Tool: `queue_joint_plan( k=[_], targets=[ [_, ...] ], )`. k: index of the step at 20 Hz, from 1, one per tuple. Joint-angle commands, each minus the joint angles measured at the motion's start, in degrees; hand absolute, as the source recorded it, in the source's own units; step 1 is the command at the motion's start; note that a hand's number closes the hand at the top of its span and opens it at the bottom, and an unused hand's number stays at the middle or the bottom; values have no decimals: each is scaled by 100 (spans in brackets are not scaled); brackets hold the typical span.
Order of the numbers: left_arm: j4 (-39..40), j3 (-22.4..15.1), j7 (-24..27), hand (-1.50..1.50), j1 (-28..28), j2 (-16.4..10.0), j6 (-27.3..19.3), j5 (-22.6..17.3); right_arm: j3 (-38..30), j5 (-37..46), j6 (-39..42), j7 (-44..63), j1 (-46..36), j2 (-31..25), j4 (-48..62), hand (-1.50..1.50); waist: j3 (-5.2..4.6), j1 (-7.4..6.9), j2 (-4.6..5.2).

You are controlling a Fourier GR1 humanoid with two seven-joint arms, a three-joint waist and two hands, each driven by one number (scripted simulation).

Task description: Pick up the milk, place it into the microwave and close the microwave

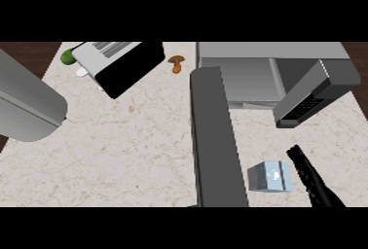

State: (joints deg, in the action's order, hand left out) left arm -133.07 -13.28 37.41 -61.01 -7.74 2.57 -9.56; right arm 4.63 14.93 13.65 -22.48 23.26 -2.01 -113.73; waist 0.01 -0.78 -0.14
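The milk [271, 176], a small pale blue-grey carton, stands on the counter at the lower right. My right hand [310, 177] comes up from the lower edge just to the carton's right, its black fingers straight and not closed round it. The microwave [248, 78] sits at the back right with its cavity showing. Its grey door [215, 141] is swung wide open and reaches toward me, just left of the milk. A dark keypad panel [309, 99] juts out at the microwave's right. A tall grey rounded object stands at the left edge; my left arm is out of view.
A black and white appliance [119, 61] lies tilted at the back left, with a green item [68, 56] beside it. A brown mushroom [176, 63] lies near the microwave's left corner. The marble counter [122, 155] spreads between the tall grey object and the door.
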Motion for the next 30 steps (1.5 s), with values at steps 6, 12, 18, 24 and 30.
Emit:
queue_joint_plan(
  k=[6, 12, 18, 24, 30],
  targets=[
    [63, 522, 262, -150, -278, -197, 414, -448, -506, 295, -481, -665, -881, -17, 1715, -150, 4, 6, 9],
    [111, 365, 279, -150, -144, -2, 342, -252, -937, 56, -194, -1277, -1576, -422, 3013, -150, 5, 2, 15],
    [422, 684, 572, -150, -261, -48, 656, -458, -599, 355, -251, -1552, -1589, -280, 3590, -150, 1, 9, 8],
    [164, 446, 823, -150, -825, 90, 874, -196, -608, 773, -804, -2085, -1739, -221, 4471, 150, 5, -20, 6],
    [688, 692, 896, -150, -436, 119, 989, -415, -953, 967, -1378, -2370, -2406, -365, 5342, -150, 3, -11, 14]
  ],
)
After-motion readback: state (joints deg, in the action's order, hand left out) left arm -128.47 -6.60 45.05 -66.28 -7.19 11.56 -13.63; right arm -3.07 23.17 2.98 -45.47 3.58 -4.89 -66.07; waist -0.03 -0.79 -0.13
